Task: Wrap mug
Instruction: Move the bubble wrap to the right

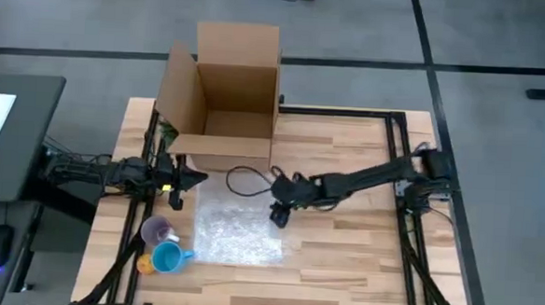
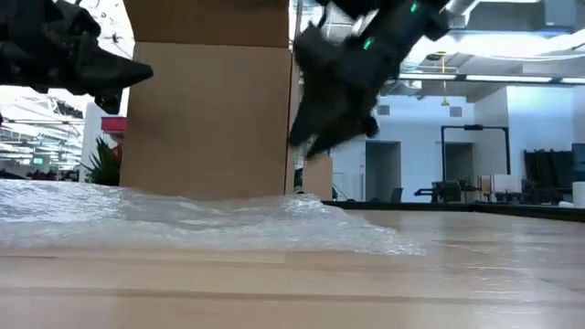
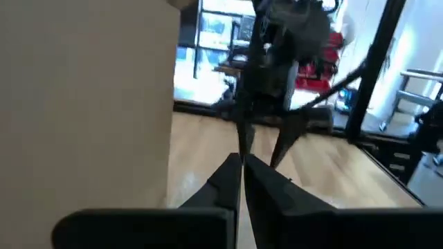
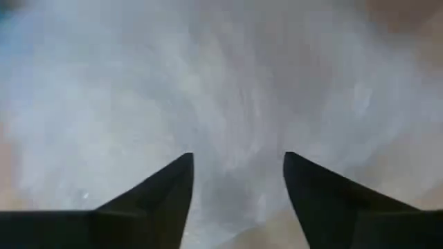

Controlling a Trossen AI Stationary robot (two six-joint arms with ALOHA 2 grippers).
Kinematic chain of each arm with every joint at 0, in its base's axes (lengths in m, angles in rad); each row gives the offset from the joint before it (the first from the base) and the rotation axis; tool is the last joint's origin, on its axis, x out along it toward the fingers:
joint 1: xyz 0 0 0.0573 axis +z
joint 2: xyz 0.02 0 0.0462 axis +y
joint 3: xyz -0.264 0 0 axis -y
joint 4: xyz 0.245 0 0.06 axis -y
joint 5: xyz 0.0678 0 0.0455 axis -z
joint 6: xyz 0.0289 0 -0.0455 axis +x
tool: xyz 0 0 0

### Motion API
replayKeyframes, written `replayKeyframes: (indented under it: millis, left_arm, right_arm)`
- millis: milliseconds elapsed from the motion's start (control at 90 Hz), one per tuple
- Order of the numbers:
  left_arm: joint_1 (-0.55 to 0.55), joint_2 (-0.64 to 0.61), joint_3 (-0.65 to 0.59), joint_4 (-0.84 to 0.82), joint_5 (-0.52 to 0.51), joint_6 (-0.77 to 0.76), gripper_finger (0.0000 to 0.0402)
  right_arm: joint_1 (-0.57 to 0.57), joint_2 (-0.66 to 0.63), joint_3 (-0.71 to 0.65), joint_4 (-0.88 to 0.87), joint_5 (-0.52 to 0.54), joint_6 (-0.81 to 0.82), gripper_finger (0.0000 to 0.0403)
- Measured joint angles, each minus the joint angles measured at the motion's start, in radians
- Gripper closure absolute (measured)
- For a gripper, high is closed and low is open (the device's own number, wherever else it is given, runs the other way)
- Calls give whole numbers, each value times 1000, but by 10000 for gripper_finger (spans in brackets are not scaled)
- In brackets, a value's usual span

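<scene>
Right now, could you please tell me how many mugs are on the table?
2. A translucent purple mug and a bright blue handled mug sit together near the table's front-left corner, left of the clear bubble wrap sheet. None seem hidden.

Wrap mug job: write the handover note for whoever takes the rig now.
Right end effector: open, over the right edge of the bubble wrap sheet, gripping nothing.
Left end effector: shut, empty, waiting at the table's left beside the cardboard box.
Blue mug and purple cup sit off the sheet at its left edge.
Sheet: still rumpled, not yet flat.
Left: place the mug on the sheet and wrap it.
</scene>
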Motion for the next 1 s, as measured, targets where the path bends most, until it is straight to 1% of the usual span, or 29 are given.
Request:
replayKeyframes:
  millis: [56, 144, 289, 389, 478, 567, 622, 700, 767, 822, 1000]
  left_arm:
    - [0, 0, 1, -11, 0, 4, 402]
    - [0, 0, 1, -14, 4, 5, 402]
    - [0, 0, 1, -18, 4, 3, 402]
    - [0, 1, 1, -20, 4, 3, 402]
    - [0, 1, 0, -22, 4, 1, 402]
    - [-1, 1, -1, -19, 4, -10, 402]
    - [-1, 1, -1, -15, 4, -14, 402]
    - [-1, 1, 4, -23, 0, -45, 402]
    - [-1, 13, 21, -56, -32, -82, 402]
    - [-1, 26, 34, -82, -63, -104, 402]
    - [-1, 85, 100, -56, -158, -103, 402]
  right_arm:
    - [17, 45, 16, -8, 1, 121, 169]
    - [40, 96, 49, -21, 29, 260, 170]
    - [71, 153, 104, -88, 86, 393, 191]
    - [85, 173, 132, -136, 116, 433, 229]
    - [95, 174, 154, -181, 119, 439, 290]
    - [104, 155, 205, -305, 93, 397, 367]
    - [108, 129, 250, -430, 71, 352, 389]
    - [111, 69, 332, -584, 56, 289, 391]
    - [115, 7, 398, -723, 55, 202, 393]
    - [116, -50, 445, -783, 53, 124, 398]
    - [117, -257, 569, -971, 28, -93, 401]
